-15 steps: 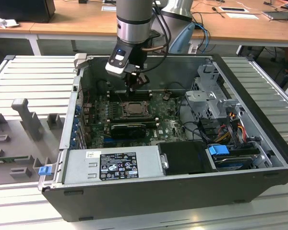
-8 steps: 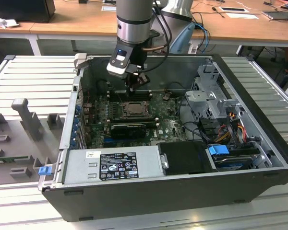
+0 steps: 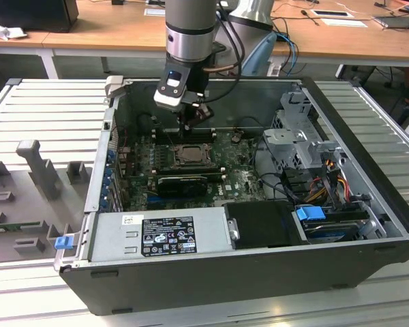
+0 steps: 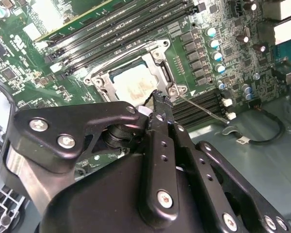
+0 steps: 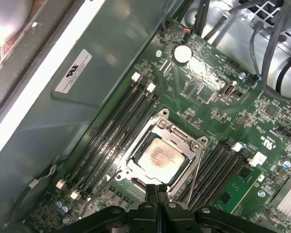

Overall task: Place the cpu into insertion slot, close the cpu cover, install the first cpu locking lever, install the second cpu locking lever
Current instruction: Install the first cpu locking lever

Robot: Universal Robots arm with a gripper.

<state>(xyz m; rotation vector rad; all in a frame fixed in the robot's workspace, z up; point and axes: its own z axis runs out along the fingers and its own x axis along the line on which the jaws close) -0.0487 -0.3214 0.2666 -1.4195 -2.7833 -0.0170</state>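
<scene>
so the cpu (image 5: 160,156) is sitting in the slot (image 3: 191,155), pale top facing up. step one looks done. the cover (image 5: 180,136) looks folded down flat around the chip too, silver frame on all four sides, so i'd call step two done or near enough.

the levers are what's left, i think. one thin wire lever (image 4: 203,107) angles away from a corner of the slot over the memory slots (image 4: 200,104) beside it, and it doesn't look latched to me. can't make out the other lever well enough to say anything.

the gripper (image 5: 157,188) is right at the slot's edge with its fingers pressed together and nothing visible between them, so closed and empty as far as i can see.

what each view adds:
- the exterior view gives the whole open case (image 3: 368,225) with the arm coming straight down over the slot and a memory module (image 3: 184,182) just beside it. you can't judge the cover or lever from there.
- the first wrist view looks down on the chip and cover, and that's where the closed fingers read clearly.
- the second wrist view puts the fingertip at the slot corner where the lever starts, touching or nearly, i can't tell which.
</scene>
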